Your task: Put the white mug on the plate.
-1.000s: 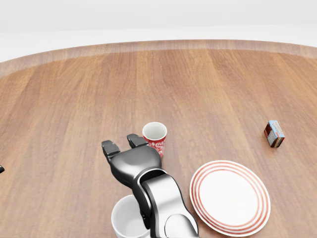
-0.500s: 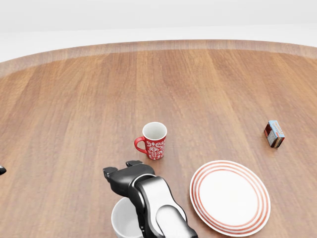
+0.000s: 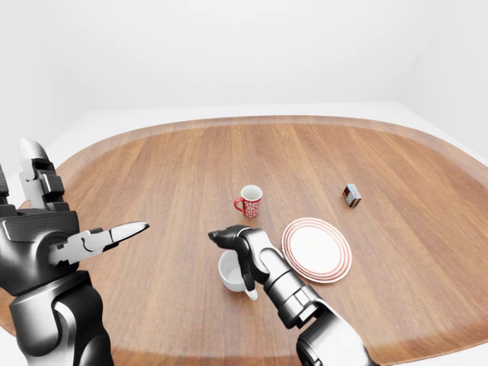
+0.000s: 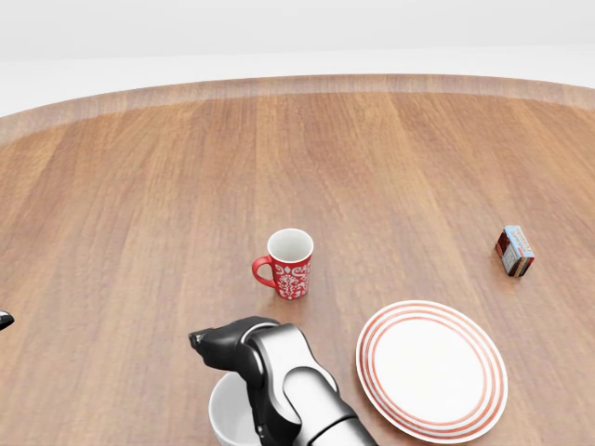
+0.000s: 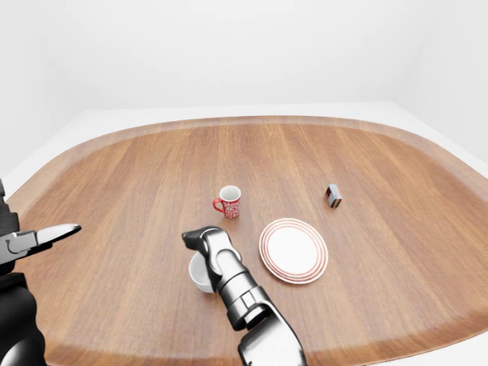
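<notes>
Right hand (image 4: 228, 344) curls over the white mug (image 3: 231, 272); only eye views show the spread left hand (image 3: 57, 236).

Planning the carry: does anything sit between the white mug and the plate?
Nothing visible does. The white mug sits just left of the plate on bare wood; the red mug stands above both in the left-eye view, off that path.

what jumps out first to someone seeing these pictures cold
The robot's glossy black and silver right hand draws the eye first, poised low in the left-eye view over the plain white mug on the round wooden table. Just right of it lies the empty white plate with red rings, with a red patterned mug above. The raised left hand, fingers spread, fills the left edge.
</notes>
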Robot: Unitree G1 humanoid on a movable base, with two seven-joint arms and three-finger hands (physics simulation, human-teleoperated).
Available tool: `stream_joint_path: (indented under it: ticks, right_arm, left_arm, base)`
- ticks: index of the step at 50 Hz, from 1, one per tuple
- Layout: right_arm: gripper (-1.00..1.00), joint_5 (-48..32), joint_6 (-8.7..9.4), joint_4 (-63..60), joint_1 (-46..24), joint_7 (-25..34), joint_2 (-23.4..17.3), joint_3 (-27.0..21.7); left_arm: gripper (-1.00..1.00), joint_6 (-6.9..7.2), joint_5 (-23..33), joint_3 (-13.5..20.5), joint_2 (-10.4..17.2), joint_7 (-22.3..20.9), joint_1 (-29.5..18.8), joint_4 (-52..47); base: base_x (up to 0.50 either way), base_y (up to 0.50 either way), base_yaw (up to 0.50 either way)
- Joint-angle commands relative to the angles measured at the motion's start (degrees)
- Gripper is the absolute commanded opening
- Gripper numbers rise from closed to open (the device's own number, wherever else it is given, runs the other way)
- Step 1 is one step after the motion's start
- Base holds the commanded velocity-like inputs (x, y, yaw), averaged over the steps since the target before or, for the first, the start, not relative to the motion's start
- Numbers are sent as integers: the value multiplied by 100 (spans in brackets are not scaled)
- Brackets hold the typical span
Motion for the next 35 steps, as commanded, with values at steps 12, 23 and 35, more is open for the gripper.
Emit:
stream_joint_path:
  ticks: [12,23,35]
  right_arm:
    - [100,504,0,1414,-564,-242,-89,-170]
    - [100,554,0,1630,-567,-380,-76,-111]
    - [100,586,0,1893,-582,-564,-50,-110]
  left_arm:
    - [100,0,-23,5,-4,7,8,-22]
    - [100,0,-12,-2,-12,-13,15,25]
    - [100,0,-18,-8,-22,-12,31,21]
  base:
    - [0,0,0]
    - [0,0,0]
    - [0,0,0]
